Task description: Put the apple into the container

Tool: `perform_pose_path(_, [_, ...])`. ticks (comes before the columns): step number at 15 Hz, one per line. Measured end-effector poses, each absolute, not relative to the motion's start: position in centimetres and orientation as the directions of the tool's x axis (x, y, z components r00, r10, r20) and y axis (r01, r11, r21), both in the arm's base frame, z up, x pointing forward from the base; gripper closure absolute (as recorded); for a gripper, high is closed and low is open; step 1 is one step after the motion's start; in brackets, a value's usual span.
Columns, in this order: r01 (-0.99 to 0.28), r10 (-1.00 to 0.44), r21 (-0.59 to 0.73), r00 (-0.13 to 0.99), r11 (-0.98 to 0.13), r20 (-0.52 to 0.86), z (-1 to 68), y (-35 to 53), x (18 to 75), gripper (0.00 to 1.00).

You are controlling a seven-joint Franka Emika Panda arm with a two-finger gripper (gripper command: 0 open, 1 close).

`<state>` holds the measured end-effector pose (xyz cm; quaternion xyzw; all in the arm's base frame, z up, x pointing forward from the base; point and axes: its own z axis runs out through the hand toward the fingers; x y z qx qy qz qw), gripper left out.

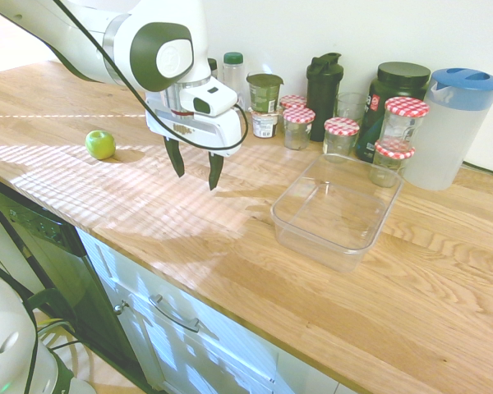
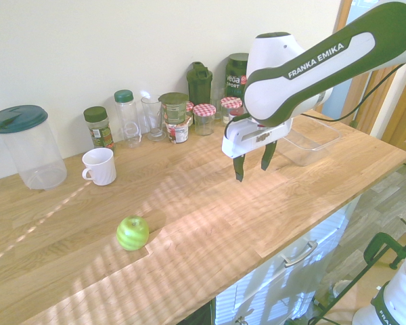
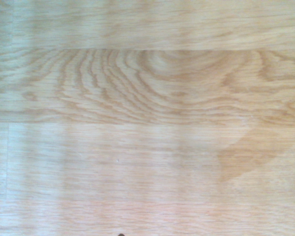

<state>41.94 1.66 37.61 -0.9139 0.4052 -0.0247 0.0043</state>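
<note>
First exterior view: the shiny round green apple [image 1: 100,144] sits on the pale wooden tabletop [image 1: 230,271], well apart from our landmark, the clear plastic rectangular tub [image 1: 337,213]! Black-fingered pincer [image 1: 192,177] released, nothing gripped, hanging between them. Grasp, carry and drop into the tub all remain to be done!

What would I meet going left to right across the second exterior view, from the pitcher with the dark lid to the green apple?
Clear plastic pitcher with a dark green lid → white ribbed mug with a handle → shiny bright green apple.
</note>
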Motion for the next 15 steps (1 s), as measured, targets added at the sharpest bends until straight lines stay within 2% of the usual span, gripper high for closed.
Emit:
perform_pose_path(4, [-0.695,-0.696,-0.045,0.715,-0.718,0.065,39.2,3.7,43.7,0.0])
perform_pose_path(8, [-0.541,-0.544,-0.052,0.838,-0.839,0.042,43.7,14.9,45.5,0.0])
perform_pose_path(12, [-0.398,-0.399,-0.038,0.916,-0.916,0.027,42.8,27.8,44.2,0.0])
perform_pose_path(15, [-0.321,-0.323,-0.042,0.946,-0.946,0.04,40.9,32.0,44.8,0.0])
